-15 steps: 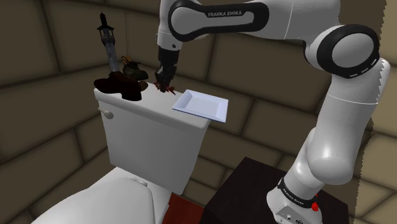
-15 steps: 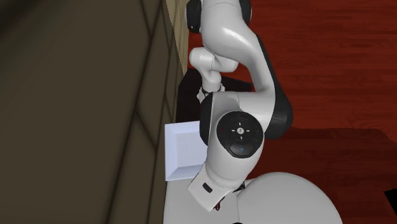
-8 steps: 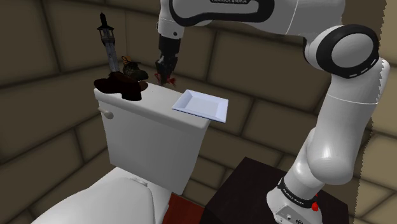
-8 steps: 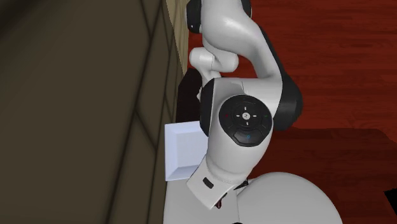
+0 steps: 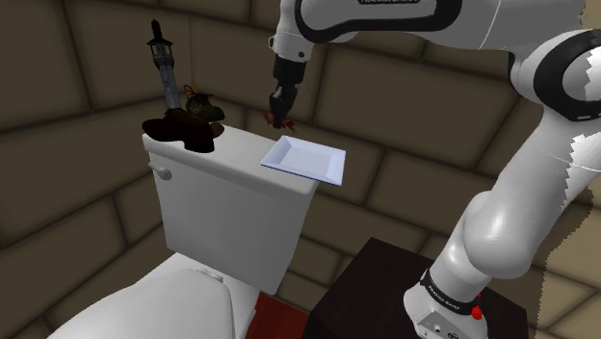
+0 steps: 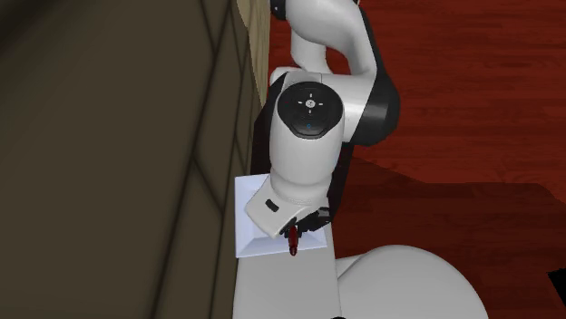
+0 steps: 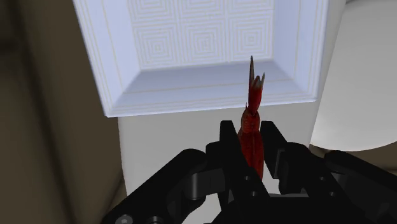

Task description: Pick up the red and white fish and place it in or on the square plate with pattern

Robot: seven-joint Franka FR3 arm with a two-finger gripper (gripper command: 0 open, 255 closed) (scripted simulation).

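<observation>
Gripping fingers [image 5: 280, 111]: black, closed tight on a slim red fish [image 7: 254, 108], one finger pressed against each of its sides.
Fish: its body is clamped between the fingers, and its forked, paler tail sticks out past the fingertips. It hangs in the air and touches nothing else.
Fish position: over the edge of the white square plate with a concentric-square pattern [image 7: 191, 89]. In the shoulder view it is above the plate's far corner on that view's left. In the second exterior view it is at the plate's lower edge.
Plate: lies flat on the lid of a white toilet tank [image 5: 231, 207], at the end on the shoulder view's right.
Other end of lid: a dark brown clump of objects with a tall thin upright piece [image 5: 183, 130], well apart from the plate.
Arm: white, arching from the dark box stand [image 5: 385, 289] over the tank.
Surroundings: a white toilet bowl [image 5: 164, 299] below the tank, a brown stone-block wall [image 5: 77, 67] behind it, and a red floor [image 6: 472, 91].
</observation>
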